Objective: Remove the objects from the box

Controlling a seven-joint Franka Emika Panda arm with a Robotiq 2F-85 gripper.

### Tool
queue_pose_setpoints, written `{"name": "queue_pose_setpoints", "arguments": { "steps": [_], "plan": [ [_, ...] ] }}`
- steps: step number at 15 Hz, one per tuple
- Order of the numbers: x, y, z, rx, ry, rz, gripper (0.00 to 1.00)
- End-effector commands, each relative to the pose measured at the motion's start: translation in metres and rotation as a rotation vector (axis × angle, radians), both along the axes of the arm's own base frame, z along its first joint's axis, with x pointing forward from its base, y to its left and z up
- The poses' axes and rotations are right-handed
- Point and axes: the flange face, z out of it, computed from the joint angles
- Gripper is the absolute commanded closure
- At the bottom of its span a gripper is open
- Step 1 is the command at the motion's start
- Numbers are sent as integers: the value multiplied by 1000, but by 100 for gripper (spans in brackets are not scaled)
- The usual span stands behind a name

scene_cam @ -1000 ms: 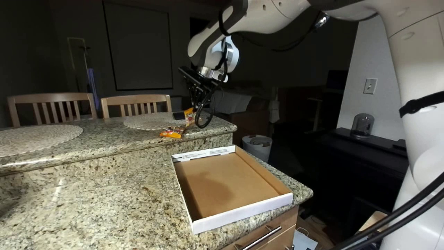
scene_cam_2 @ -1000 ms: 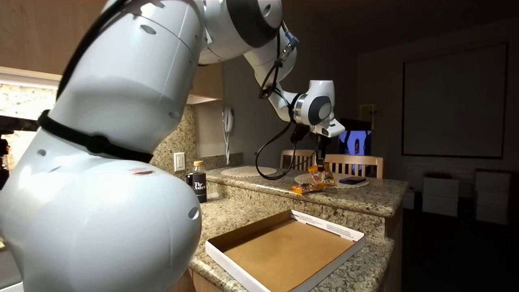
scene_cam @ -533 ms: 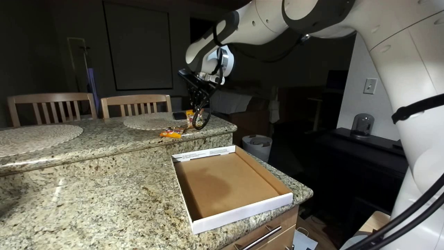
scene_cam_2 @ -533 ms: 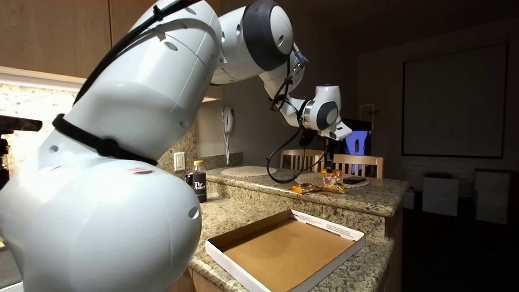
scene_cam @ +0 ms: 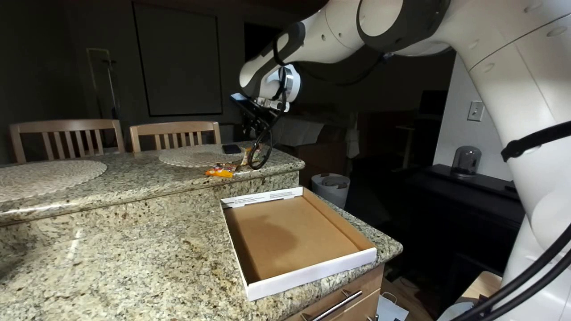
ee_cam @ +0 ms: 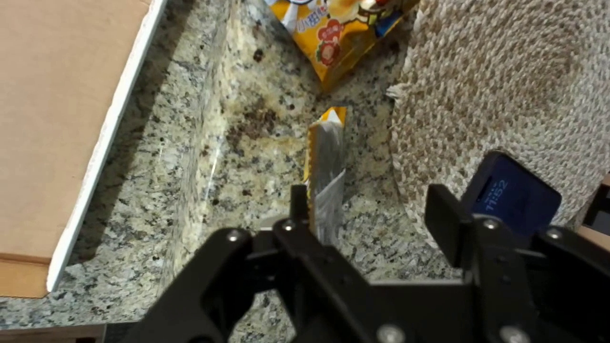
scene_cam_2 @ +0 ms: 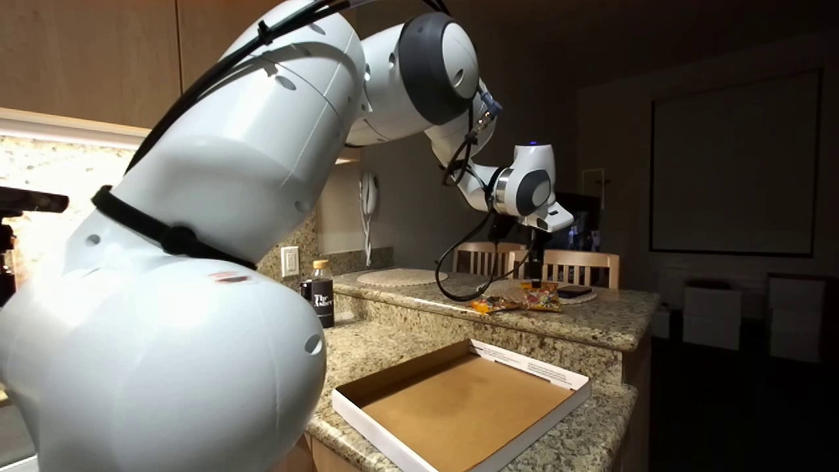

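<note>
On granite (scene_cam: 147,249), glossy packets (ee_cam: 338,35), shallow box (scene_cam: 312,273)

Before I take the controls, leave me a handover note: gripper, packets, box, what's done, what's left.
Gripper: open, jaws well apart, low over the raised counter.
First packet: roughly on edge on that counter, between the jaws as seen from the wrist; can't tell if one side touches it.
Second packet: lying next to it on the same counter.
Box: on the lower counter, no packet inside.
Done: both packets out of the box.
Left: probably just lift clear gently, so the first packet isn't dragged.
</note>
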Motion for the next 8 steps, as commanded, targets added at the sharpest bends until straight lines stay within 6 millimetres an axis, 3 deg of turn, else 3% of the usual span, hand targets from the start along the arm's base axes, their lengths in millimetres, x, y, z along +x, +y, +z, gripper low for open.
{"name": "queue_pose_setpoints", "arguments": {
  "steps": [1,8],
  "plan": [
    [0,1,-8,-4,27,-32,4],
    [3,0,-39,-2,105,-45,0]
  ]
}}
